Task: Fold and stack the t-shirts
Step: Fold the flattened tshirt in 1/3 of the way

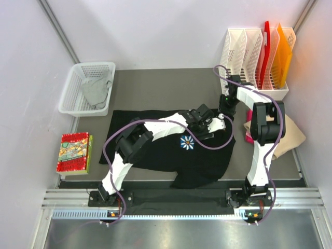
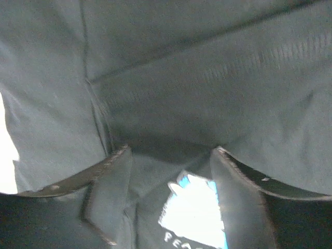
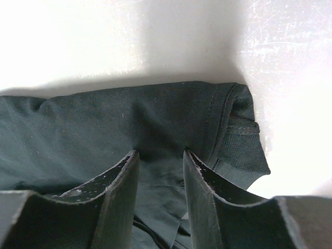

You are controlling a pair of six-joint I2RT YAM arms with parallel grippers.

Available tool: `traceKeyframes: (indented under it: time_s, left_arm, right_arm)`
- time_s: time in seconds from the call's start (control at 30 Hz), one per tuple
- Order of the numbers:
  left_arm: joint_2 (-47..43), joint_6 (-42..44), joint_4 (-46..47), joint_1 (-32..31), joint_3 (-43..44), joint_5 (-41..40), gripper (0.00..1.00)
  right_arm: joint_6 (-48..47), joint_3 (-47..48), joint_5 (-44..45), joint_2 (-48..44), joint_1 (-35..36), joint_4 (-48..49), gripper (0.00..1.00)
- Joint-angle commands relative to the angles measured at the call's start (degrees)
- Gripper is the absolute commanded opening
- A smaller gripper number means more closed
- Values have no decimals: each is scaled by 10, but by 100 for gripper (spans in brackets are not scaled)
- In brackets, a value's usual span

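The large black t-shirt (image 1: 202,161) lies spread on the table, daisy print (image 1: 187,142) facing up. My left gripper (image 1: 207,124) is over its middle, beside the daisy. In the left wrist view (image 2: 171,155) the jaws stand wide apart, pressed onto the black cloth (image 2: 207,78), with a white-blue label (image 2: 194,207) between them. My right gripper (image 1: 226,115) is at the shirt's far right corner. In the right wrist view (image 3: 161,153) the jaws are narrowly apart astride a fold of the cloth (image 3: 93,119) beside a ribbed hem (image 3: 241,124). A grey shirt (image 1: 96,91), a tan one (image 1: 290,132) and a pink one (image 1: 249,132) lie apart.
The white mesh basket (image 1: 72,93) holding the grey shirt stands at the back left. A red patterned packet (image 1: 74,152) lies at the left. A white file rack (image 1: 249,57) with red and orange folders stands at the back right. Walls close in both sides.
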Motion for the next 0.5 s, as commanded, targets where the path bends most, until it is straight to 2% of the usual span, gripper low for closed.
traceKeyframes:
  time_s: [0.0, 0.07, 0.1, 0.27, 0.37, 0.47]
  left_arm:
    - [21, -2, 9, -2, 59, -6, 60]
    - [29, -2, 6, -2, 74, -8, 54]
    - [36, -2, 3, -2, 86, -8, 46]
    - [45, 7, -6, -2, 99, -13, 22]
    - [37, 20, -21, -1, 100, -12, 16]
    - [21, 42, -41, 9, 117, -4, 18]
  right_arm:
    - [8, -15, -18, -30, -1, 16, 37]
    - [8, -17, -19, -32, -1, 17, 36]
    - [8, -19, -18, -33, 0, 17, 36]
    - [7, -19, -19, -33, -1, 17, 34]
    - [7, -14, -19, -32, -1, 16, 33]
    - [7, -12, -21, -29, -1, 15, 33]
